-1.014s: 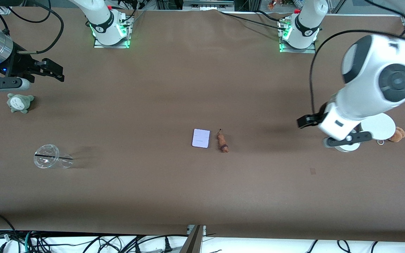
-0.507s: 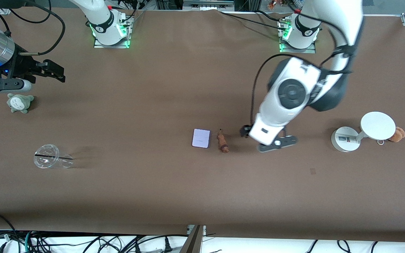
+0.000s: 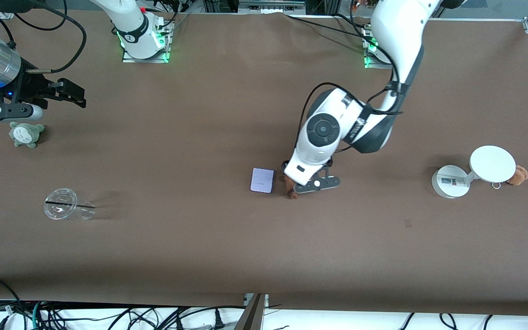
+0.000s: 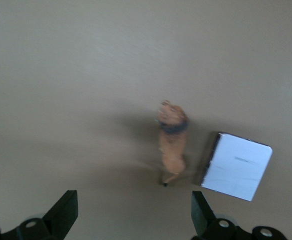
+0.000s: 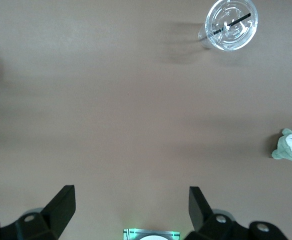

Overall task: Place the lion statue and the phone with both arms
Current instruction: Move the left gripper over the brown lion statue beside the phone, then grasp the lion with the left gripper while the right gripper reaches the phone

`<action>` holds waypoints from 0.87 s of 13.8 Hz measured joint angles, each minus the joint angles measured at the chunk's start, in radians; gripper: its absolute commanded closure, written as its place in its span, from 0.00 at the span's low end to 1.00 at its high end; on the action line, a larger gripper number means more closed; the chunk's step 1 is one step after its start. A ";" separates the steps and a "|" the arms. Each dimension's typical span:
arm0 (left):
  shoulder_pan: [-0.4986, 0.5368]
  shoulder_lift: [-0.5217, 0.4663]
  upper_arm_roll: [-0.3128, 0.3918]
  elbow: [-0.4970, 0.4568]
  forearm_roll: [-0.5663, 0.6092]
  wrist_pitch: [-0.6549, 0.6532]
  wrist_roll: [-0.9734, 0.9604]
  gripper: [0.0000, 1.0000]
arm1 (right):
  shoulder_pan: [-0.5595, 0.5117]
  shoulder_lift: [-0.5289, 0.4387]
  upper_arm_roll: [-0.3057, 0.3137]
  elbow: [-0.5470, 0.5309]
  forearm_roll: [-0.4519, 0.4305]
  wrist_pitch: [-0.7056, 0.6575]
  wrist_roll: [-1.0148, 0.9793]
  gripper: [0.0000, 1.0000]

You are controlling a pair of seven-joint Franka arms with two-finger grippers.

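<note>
The lion statue, a tiny orange-brown figurine with a dark band, lies at the table's middle, partly hidden under my left hand. It shows fully in the left wrist view. The phone, a pale lavender rectangle, lies flat right beside it toward the right arm's end, also in the left wrist view. My left gripper hangs open and empty over the lion. My right gripper waits open and empty above the right arm's end of the table.
A clear lidded cup stands upright and a grey-green plush sits near the right gripper. A white round-based stand and a brown plush bear are at the left arm's end.
My left arm has swung from over the white stand to the table's middle and now hangs over the lion statue. The right arm has barely moved.
</note>
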 measured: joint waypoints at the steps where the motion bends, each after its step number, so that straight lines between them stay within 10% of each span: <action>1: -0.015 0.016 0.002 0.000 0.000 0.026 -0.014 0.00 | 0.000 0.000 0.000 0.000 0.000 0.000 0.000 0.00; 12: -0.045 0.188 0.027 0.124 0.073 0.107 -0.053 0.00 | 0.004 0.008 0.004 -0.001 0.003 0.006 0.000 0.00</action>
